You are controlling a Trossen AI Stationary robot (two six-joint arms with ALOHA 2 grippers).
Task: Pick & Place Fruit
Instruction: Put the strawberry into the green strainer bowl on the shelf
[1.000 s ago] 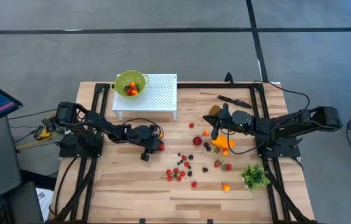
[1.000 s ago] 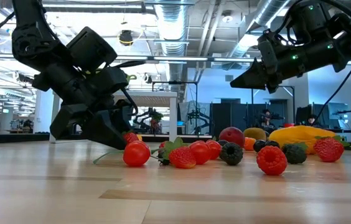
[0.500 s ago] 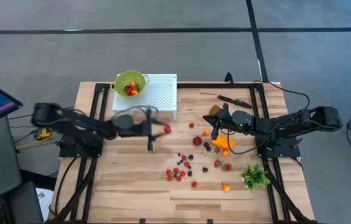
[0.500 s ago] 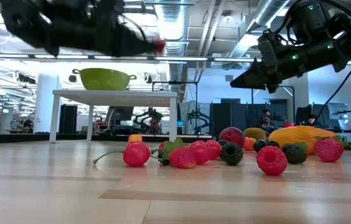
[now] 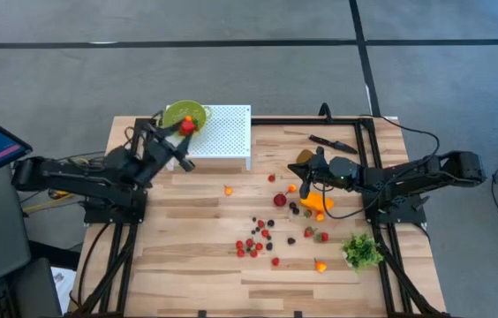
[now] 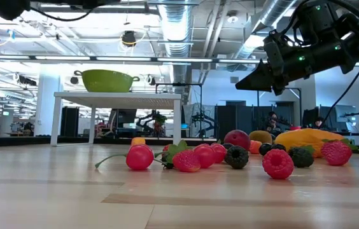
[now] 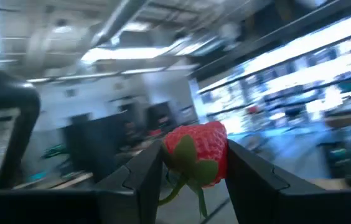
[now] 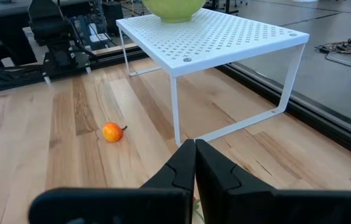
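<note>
My left gripper [image 5: 184,129] is raised beside the green bowl [image 5: 185,114], which stands on the white perforated stand [image 5: 223,132]. It is shut on a red strawberry [image 7: 196,153]. My right gripper [image 5: 304,188] is shut and hangs above the table, clear of it in the low view [image 6: 248,80]. It is by the elongated orange fruit [image 5: 317,203]. Many small red and dark berries [image 5: 257,240] lie on the wood. A small orange fruit [image 5: 228,189] lies alone in front of the stand. A brownish oval fruit [image 5: 303,156] lies farther back. My left gripper pinches the strawberry's two sides [image 7: 220,155] between its two fingers [image 7: 143,175]. The green leaf cap and stem hang below the fingers in the wrist view. The berry is lifted clear of the table, up at the bowl's near rim [image 5: 187,126].
A black knife [image 5: 330,141] lies at the far right, and a green leafy bunch [image 5: 362,252] lies near the right arm's base. The stand's thin legs [image 8: 175,111] rise from the table. Bare wood lies at the near left [image 5: 169,265].
My left gripper has risen from the table with the strawberry and swung toward the far left, up to the green bowl. It has tipped from pointing down to about level. The strawberry is lifted clear.
</note>
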